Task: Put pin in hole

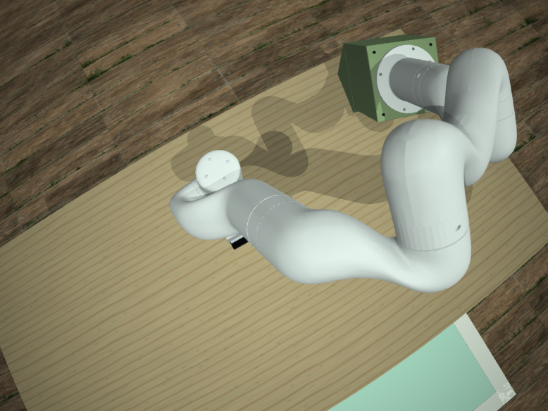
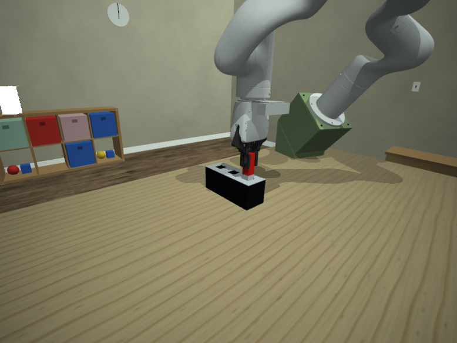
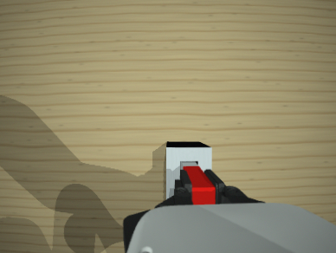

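Note:
A black block (image 2: 235, 185) with a grey top and three square holes stands on the wooden table. My gripper (image 2: 248, 161) is shut on the pin (image 2: 251, 165), held upright with its red end up. The pin stands in the hole nearest the camera in the exterior view. A short grey strip of the pin shows between the red part and the block's top. The other two holes (image 2: 227, 170) are empty. In the wrist view the red pin (image 3: 197, 186) sits between my fingers over the block's grey top (image 3: 189, 162). In the top view the arm hides all but a corner of the block (image 1: 239, 242).
The arm's green base (image 2: 309, 127) stands on the table behind the block. A shelf with coloured bins (image 2: 59, 138) stands by the far wall. A pale green mat (image 1: 425, 376) lies off the table's corner.

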{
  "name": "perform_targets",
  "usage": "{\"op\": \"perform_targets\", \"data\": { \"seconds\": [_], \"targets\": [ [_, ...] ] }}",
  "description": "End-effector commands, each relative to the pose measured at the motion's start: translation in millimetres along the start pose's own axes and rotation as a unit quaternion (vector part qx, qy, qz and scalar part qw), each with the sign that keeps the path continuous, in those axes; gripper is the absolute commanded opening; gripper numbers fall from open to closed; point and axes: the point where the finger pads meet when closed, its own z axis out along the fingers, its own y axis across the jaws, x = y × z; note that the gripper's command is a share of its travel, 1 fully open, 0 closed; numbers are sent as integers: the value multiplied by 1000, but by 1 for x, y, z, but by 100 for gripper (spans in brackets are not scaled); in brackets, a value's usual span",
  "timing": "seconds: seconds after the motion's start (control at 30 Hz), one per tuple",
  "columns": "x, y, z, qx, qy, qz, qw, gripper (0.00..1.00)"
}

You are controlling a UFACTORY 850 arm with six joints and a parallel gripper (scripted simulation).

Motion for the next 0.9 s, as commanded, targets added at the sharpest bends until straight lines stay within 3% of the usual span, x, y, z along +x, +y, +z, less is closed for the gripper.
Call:
{"op": "perform_targets", "data": {
  "seconds": [0.0, 0.87],
  "targets": [
    [1, 0, -1, -1, 0, 0, 1000, 0],
    [0, 0, 3, -1, 0, 0, 1000, 0]
  ]
}}
